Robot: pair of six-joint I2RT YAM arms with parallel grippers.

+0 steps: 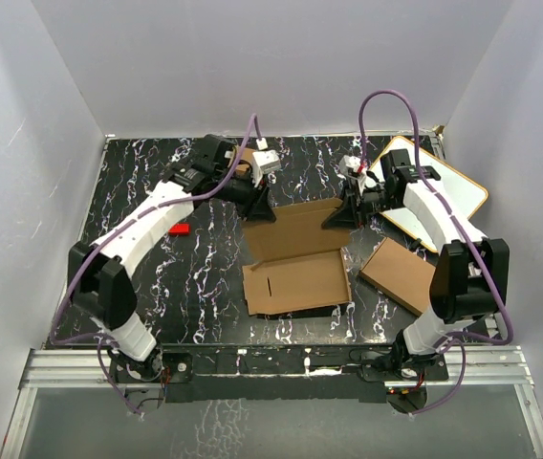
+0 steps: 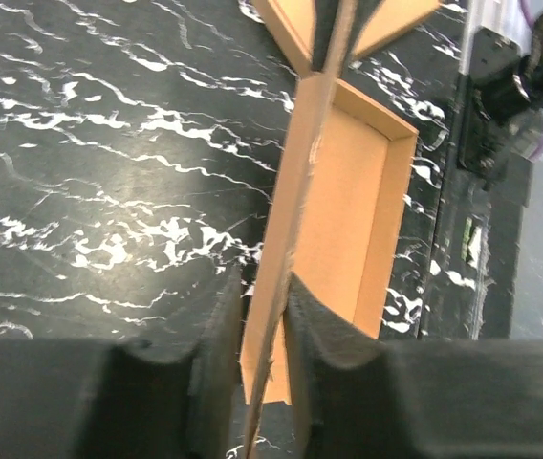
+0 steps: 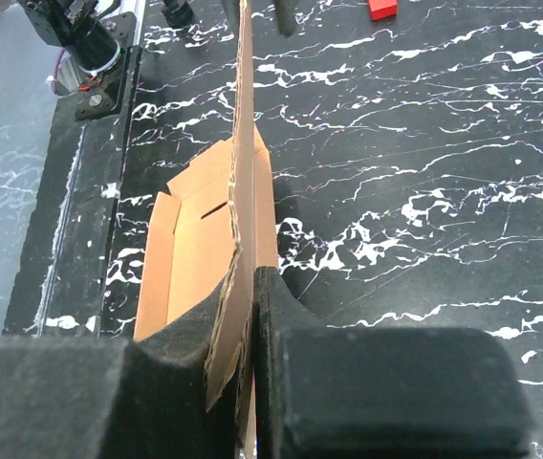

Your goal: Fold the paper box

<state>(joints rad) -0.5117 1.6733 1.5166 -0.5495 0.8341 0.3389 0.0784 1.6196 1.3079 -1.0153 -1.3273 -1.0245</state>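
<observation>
The paper box [image 1: 295, 273] is a brown cardboard mailer lying open in the middle of the black marbled table. Its shallow tray faces up and its lid panel [image 1: 295, 225] is raised at the far side. My left gripper [image 1: 257, 207] is slightly open around the lid's far left corner. My right gripper [image 1: 343, 215] is shut on its far right corner. In the left wrist view the panel edge runs between the fingers of my left gripper [image 2: 257, 287], with the tray [image 2: 348, 191] beyond. In the right wrist view my right gripper [image 3: 248, 282] pinches the edge, beside the slotted tray [image 3: 190, 249].
A flat closed brown carton [image 1: 401, 275] lies at the right, near the right arm. A white board with a wooden rim [image 1: 444, 191] lies at the back right. A small red block [image 1: 179, 229] lies left of the box, under the left arm. White walls enclose the table.
</observation>
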